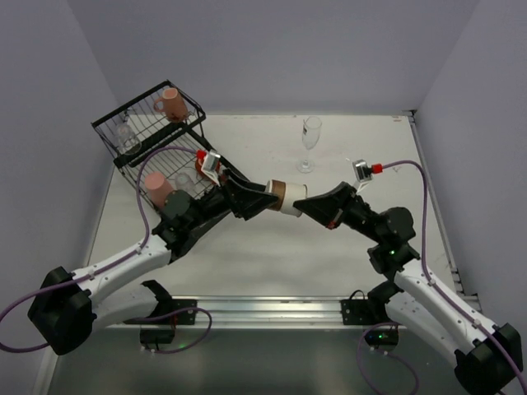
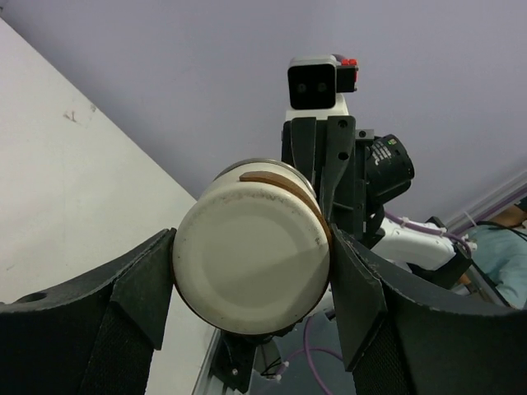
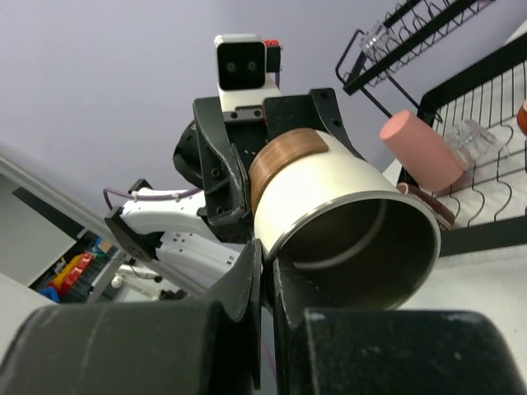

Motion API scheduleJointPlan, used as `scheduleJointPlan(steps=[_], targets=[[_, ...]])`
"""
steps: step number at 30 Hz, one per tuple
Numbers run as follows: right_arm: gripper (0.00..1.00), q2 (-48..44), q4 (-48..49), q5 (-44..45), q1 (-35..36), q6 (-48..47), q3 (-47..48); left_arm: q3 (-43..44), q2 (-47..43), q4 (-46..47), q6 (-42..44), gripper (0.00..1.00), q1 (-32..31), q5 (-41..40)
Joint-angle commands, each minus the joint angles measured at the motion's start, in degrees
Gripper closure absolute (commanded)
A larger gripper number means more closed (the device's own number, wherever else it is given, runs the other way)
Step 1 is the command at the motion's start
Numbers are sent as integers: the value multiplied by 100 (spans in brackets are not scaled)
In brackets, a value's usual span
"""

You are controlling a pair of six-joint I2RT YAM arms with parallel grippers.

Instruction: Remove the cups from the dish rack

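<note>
While left pincer [image 2: 251, 284], right pincer [image 3: 265, 267] pinch white cup [image 1: 288, 200], stemmed glass [image 1: 310, 141] stands beyond

On my overhead feed, a flat white tabletop [image 1: 272, 263] fills the middle. Plain lavender-grey walls [image 1: 272, 49] box it in from 9 o'clock round through 12 to 3. A brushed aluminium rail [image 1: 272, 311] runs along the table's edge at 6 o'clock. On my right wrist feed, blurred red, yellow and blue bins [image 3: 70, 271] sit at 8 o'clock. On my left wrist feed, a teal shape [image 2: 504, 255] at 4 o'clock is too cropped for me to identify.
</note>
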Motion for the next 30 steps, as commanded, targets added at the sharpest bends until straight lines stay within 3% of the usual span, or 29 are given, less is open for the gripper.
scheduleJointPlan(steps=[1,3,7,8,10,13,19,24,30], targets=[[100,-269,-114,214,26,-318,90,111,-46,221,189,24,-124,95],[100,-481,-1131,477,17,-669,413,224,-185,-112,503,0,-132,69],[100,-851,-3977,1417,17,-2110,1564,822,-747,-2597,1716,0,-124,-694],[100,-825,-5131,1654,26,-2313,2027,1075,-871,-3054,2179,0,-124,-913],[100,-807,-6392,2287,17,-2708,2329,1323,-1248,-4185,2569,0,-115,-1632],[100,-702,-7511,3189,17,-2824,2647,1736,-1609,-5339,3228,0,-115,-2205],[100,481,-8350,4930,-202,-3043,3024,2115,-2137,-6643,4117,0,-115,-3075],[100,1827,-8333,4959,-1387,-3588,3911,1711,-2638,-6899,4407,0,-115,-3954],[100,4367,-8825,4988,-2047,-4054,5950,1333,-2832,-6777,4575,0,-123,-4089]])
